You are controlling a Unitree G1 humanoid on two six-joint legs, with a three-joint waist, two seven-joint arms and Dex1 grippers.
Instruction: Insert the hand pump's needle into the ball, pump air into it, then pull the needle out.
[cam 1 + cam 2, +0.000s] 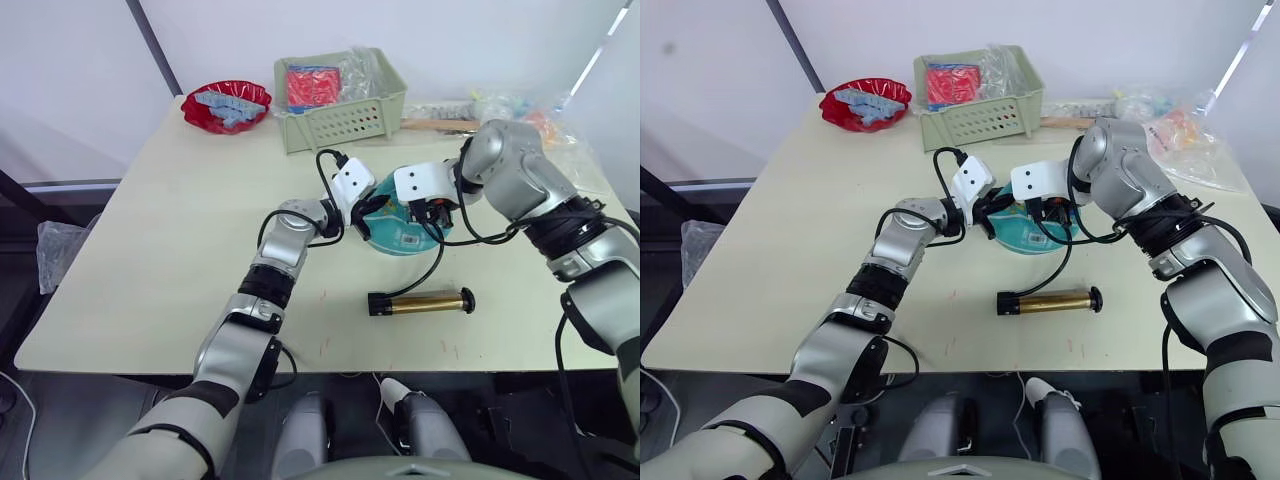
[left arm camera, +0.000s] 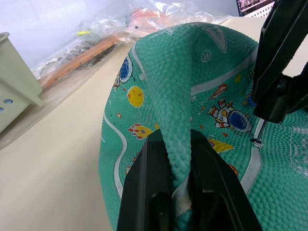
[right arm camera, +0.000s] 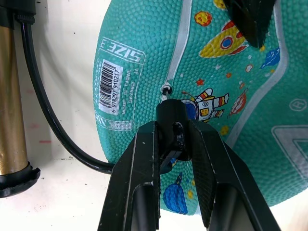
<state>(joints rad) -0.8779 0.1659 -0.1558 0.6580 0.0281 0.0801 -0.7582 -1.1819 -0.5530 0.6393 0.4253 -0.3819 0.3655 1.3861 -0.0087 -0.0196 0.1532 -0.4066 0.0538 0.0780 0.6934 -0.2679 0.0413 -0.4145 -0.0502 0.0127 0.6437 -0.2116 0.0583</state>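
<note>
My left gripper (image 2: 175,192) pinches a fold of the limp teal ball (image 3: 231,91). My right gripper (image 3: 174,144) clamps the needle (image 2: 258,134) fitting at its valve; the pump (image 1: 420,301) lies nearer.

A white barcode label (image 3: 118,85) on the teal ball (image 3: 231,120) reads "SIZE" followed by a character too unclear to settle. Beneath its bars runs a row of digits, roughly "6 978297 910217"; the finer print under it is illegible.

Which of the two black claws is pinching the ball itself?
The left gripper: it squeezes a fold of the teal ball. The right gripper clamps the needle's black fitting instead.
</note>
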